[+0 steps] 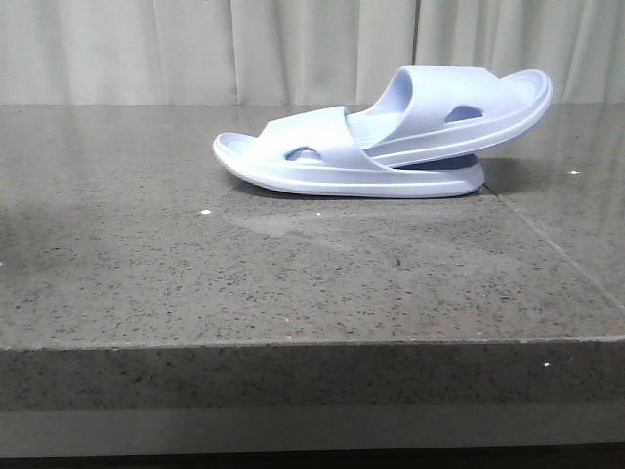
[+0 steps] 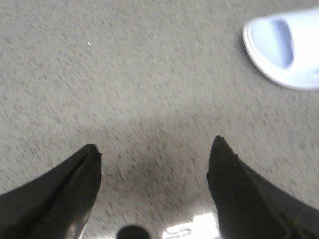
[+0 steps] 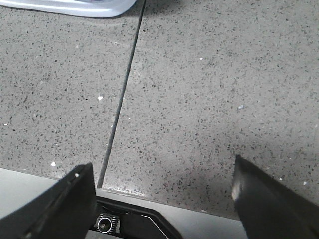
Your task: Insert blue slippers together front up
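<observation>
Front view, blue slippers: nested as a pair on the grey speckled table, toes pointing opposite ways.
Front view, lower slipper: sole flat on the table, its strap arching over the other's heel end.
Front view, upper slipper: heel pushed under the lower slipper's strap, front tilted up to the right.
Front view, arms: neither shows.
Left wrist view, left gripper: fingers spread wide, nothing between them, hanging above bare table.
Left wrist view, slipper: one rounded end, well apart from the fingers.
Right wrist view, right gripper: fingers parted, empty, over the table's edge beside a seam.
Right wrist view, slipper: only a sliver of sole, far from the fingers.
</observation>
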### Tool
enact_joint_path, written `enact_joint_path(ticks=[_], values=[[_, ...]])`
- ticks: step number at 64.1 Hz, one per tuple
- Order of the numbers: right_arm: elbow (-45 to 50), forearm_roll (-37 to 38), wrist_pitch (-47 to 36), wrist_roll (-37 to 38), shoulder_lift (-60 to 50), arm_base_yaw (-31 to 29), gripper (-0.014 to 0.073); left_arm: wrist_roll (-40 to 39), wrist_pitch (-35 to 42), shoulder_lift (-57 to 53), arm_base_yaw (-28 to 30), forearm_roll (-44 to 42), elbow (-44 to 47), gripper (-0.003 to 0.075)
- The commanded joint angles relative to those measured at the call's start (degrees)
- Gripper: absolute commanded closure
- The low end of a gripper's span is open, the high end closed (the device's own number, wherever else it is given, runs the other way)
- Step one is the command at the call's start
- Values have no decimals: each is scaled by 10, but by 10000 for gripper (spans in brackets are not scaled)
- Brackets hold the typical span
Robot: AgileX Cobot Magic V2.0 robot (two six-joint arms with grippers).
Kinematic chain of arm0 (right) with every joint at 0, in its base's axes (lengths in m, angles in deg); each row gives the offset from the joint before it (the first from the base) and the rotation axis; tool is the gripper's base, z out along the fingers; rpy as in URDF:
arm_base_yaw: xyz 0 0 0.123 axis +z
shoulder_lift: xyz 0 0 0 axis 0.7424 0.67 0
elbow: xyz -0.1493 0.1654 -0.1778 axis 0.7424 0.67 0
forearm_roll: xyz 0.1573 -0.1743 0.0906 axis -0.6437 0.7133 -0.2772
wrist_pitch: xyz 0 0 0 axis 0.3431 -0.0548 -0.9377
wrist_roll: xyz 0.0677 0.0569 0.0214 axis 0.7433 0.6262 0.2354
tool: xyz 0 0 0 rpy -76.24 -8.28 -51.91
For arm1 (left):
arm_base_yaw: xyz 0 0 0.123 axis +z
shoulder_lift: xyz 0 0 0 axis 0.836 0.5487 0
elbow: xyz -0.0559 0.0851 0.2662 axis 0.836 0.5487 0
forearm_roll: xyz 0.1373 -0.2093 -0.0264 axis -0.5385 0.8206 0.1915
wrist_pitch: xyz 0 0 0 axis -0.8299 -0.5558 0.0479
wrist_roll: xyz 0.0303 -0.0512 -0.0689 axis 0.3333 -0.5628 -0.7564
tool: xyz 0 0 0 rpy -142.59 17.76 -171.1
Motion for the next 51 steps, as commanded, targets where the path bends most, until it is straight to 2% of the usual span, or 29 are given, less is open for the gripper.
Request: enact_joint_path(ticks=[1, 21, 37, 46, 51], values=[[-13, -7, -30, 1, -2, 0, 13, -20, 54, -58, -12, -12, 31, 300], [-13, -7, -30, 1, -2, 0, 13, -45, 98, -192, -11, -35, 163, 348], [-13, -7, -25, 1, -2, 0, 13, -49, 101, -200, -11, -41, 175, 413], [-13, -7, -18, 1, -2, 0, 18, -49, 106, -200, -11, -41, 175, 512], [-13, -7, -17, 1, -2, 0, 69, -49, 111, -200, -11, -40, 175, 588]])
